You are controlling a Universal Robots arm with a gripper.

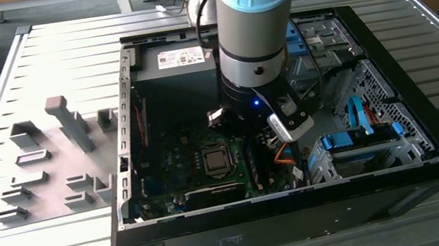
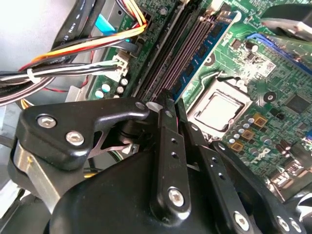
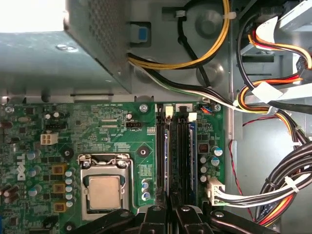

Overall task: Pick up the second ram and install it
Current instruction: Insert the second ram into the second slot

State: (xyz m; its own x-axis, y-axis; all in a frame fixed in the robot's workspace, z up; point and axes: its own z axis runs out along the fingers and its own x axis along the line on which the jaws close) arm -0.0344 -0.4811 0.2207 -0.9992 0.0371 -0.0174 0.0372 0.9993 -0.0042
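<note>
Inside the open computer case (image 1: 430,151), my gripper (image 2: 168,100) is low over the motherboard's memory slots (image 3: 181,156), next to the CPU socket (image 3: 105,187). Its black fingers (image 3: 157,217) are pressed together, with the end of a thin ram stick between them. A thin blue-green ram stick (image 2: 210,43) with dark chips stands seated in the slot nearest the socket, showing as a narrow blue strip (image 3: 167,156) in the first wrist view. The fingertips sit right at the end of that slot row. The grey and blue arm (image 1: 254,60) comes down into the middle of the case.
Bundles of black, yellow, orange and white cables (image 3: 282,185) run along the slots' far side. The power supply (image 1: 172,62) fills one end of the case, and blue drive-bay latches (image 1: 360,139) stand at the exterior view's right. Grey holders (image 1: 61,158) stand on the slatted table outside.
</note>
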